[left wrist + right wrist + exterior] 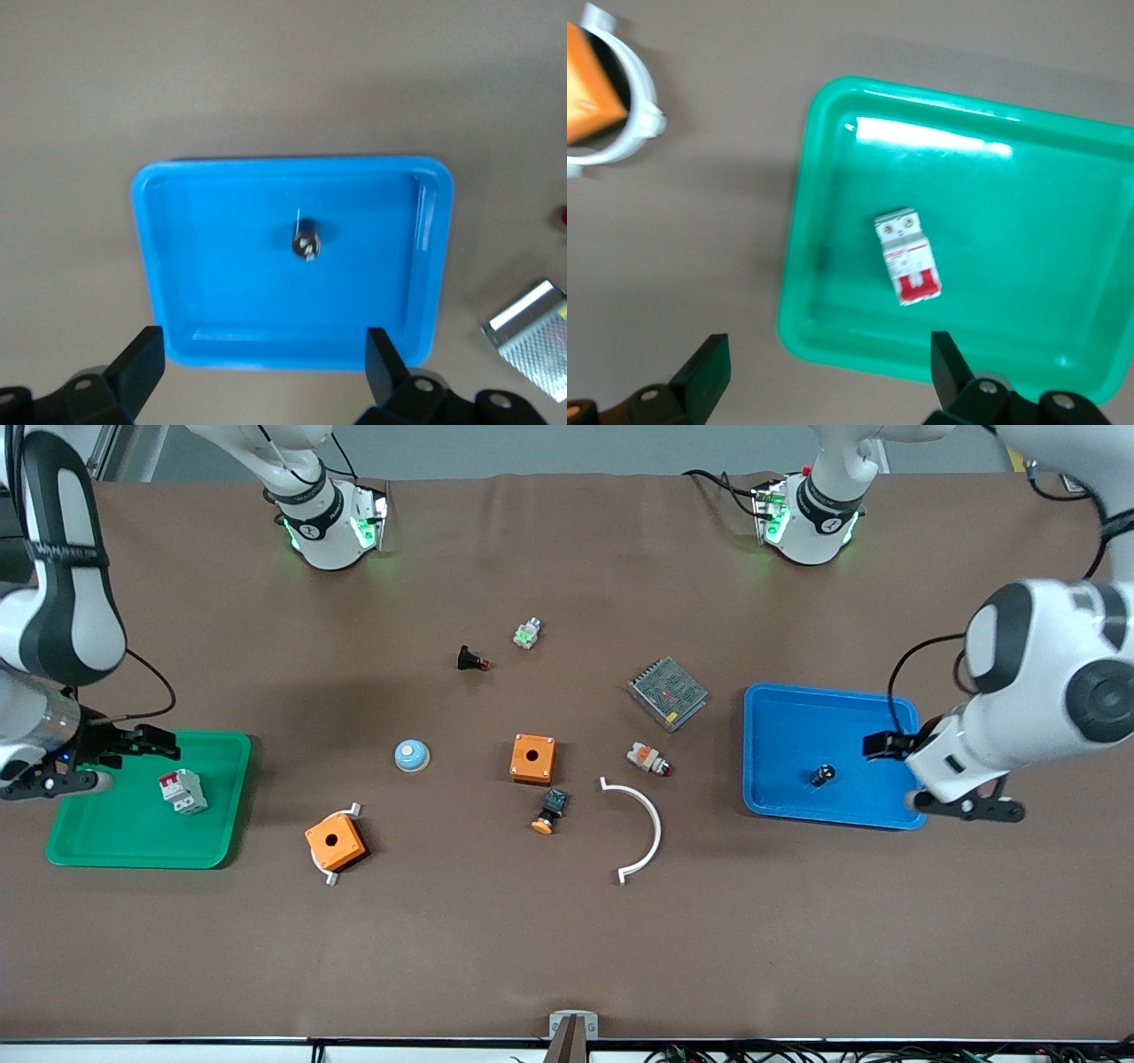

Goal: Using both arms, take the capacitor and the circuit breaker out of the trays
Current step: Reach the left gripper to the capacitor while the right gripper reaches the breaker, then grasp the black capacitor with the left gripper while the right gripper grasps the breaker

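Observation:
The capacitor, a tiny dark cylinder, lies in the blue tray toward the left arm's end of the table. In the left wrist view it lies near the middle of that tray. My left gripper is open and empty above the tray's rim. The breaker, white-grey with red levers, lies in the green tray toward the right arm's end. The right wrist view shows it in that tray. My right gripper is open and empty above the tray's rim.
Between the trays lie two orange boxes, a blue dome, a black piece with red tip, a green-white part, a metal mesh unit, a white-orange switch, an orange-capped button and a white arc.

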`<state>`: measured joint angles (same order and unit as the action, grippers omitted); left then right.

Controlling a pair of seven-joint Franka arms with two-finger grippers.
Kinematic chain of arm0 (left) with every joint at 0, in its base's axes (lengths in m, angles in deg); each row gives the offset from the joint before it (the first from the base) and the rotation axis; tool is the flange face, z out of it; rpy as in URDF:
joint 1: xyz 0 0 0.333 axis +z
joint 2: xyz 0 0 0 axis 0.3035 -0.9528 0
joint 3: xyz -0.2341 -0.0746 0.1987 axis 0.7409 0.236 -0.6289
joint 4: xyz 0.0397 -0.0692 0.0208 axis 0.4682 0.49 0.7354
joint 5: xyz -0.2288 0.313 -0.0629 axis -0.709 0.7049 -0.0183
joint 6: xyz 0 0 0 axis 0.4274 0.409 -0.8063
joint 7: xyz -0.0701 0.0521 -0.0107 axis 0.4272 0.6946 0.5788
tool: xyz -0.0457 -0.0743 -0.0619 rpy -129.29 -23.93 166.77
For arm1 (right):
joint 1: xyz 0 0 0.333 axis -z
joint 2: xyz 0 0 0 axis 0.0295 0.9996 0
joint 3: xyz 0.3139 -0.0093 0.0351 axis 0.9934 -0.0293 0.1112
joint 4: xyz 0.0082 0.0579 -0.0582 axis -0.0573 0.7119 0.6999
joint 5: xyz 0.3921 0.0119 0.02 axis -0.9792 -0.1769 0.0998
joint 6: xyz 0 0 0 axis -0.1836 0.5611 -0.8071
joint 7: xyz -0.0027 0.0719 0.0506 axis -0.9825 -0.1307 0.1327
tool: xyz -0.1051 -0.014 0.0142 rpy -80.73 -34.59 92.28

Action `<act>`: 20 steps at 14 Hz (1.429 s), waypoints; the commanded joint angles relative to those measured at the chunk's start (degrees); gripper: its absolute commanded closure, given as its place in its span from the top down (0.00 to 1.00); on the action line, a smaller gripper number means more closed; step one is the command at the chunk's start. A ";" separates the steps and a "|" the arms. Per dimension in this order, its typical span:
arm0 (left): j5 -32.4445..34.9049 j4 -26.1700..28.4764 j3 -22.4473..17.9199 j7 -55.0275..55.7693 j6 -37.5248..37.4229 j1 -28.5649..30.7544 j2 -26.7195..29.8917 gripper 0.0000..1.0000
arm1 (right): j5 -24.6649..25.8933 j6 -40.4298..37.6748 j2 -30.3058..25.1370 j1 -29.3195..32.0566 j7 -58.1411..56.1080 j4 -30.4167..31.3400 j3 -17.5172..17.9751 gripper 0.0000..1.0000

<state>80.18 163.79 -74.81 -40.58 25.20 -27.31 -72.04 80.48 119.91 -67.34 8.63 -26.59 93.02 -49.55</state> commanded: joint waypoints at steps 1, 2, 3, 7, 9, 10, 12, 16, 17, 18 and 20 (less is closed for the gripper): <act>-0.48 2.89 0.68 -0.41 6.97 0.23 -3.94 1.00 | 1.66 4.08 4.63 2.86 -7.33 -0.93 0.82 1.00; -0.57 3.86 0.77 -0.41 9.79 0.15 -5.52 1.00 | 1.66 5.23 6.12 3.30 -9.09 -0.93 0.82 0.99; -0.57 4.05 0.86 -0.41 11.38 -0.03 -7.02 1.00 | 1.66 5.59 7.44 3.65 -10.85 -1.02 0.82 0.97; -0.57 4.31 2.44 -0.41 14.74 0.15 -12.38 1.00 | 1.66 8.50 11.40 3.74 -13.59 -1.45 0.82 0.90; 0.04 6.15 2.44 -0.59 15.00 0.24 -12.39 1.00 | 1.84 8.50 12.55 3.57 -14.64 -2.33 0.82 0.84; 0.13 6.85 2.44 -1.02 15.09 0.41 -12.31 1.00 | 1.84 8.50 13.34 3.74 -16.04 -3.21 0.82 0.80; 0.22 8.61 2.35 -1.47 15.09 0.41 -11.69 1.00 | 1.93 8.50 14.48 4.27 -17.89 -4.44 0.82 0.72; 1.01 12.22 2.35 -1.47 15.88 0.85 -9.67 0.92 | 1.93 9.02 15.54 4.44 -18.33 -4.71 0.82 0.47; 1.01 12.48 2.35 -1.47 15.97 0.85 -9.58 0.88 | 1.93 9.63 15.72 4.44 -19.47 -4.71 0.82 0.41; 1.01 12.66 2.35 -1.47 15.97 0.85 -9.49 0.81 | 1.93 9.99 15.80 4.53 -21.13 -4.71 0.82 0.34; 1.01 13.36 2.35 -1.47 15.88 1.03 -9.40 0.62 | 1.84 9.73 15.63 4.36 -22.73 -4.89 0.82 0.15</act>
<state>80.37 174.34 -72.49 -41.37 39.96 -26.60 -83.56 81.30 129.74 -52.49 12.07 -47.49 89.52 -49.50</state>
